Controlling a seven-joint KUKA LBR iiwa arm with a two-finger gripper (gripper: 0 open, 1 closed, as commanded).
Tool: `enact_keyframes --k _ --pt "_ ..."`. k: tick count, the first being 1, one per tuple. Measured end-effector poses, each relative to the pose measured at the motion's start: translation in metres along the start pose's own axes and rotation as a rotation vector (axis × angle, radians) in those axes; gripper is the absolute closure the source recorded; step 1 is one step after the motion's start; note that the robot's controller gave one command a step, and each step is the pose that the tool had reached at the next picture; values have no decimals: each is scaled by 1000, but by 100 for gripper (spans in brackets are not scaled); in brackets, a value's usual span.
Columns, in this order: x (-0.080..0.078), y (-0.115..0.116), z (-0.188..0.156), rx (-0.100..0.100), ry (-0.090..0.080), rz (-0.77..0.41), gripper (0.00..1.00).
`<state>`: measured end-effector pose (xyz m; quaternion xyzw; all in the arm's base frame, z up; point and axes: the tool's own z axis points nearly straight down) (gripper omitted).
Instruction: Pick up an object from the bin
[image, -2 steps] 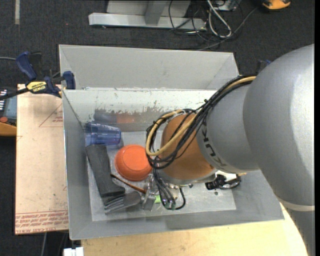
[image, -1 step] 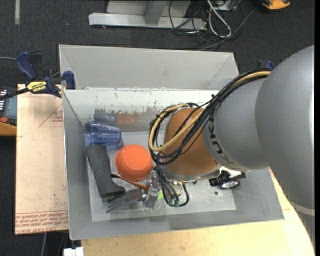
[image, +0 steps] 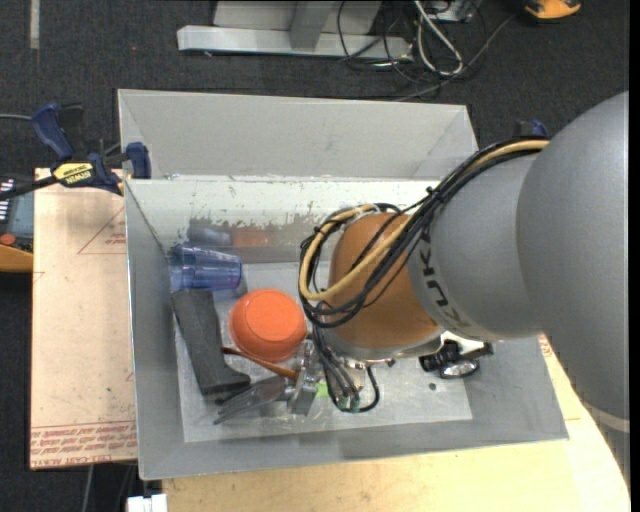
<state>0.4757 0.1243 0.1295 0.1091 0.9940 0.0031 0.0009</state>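
Camera view: arm (image: 380, 290) was low in the bin (image: 500, 410), just right of an orange ball (image: 266, 325), over dark tools (image: 250, 398); fingers (image: 305, 392) open or closed, couldn't tell.

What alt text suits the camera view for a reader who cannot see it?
The arm's end effector is low in the grey metal bin, beside an orange dome-shaped thing and above dark thin pieces. A dark grey block and a blue see-through cup lie toward the view's left.
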Motion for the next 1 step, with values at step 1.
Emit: enact_keyframes --k 1 --pt "0 1 -45 0 -1 -2 100"
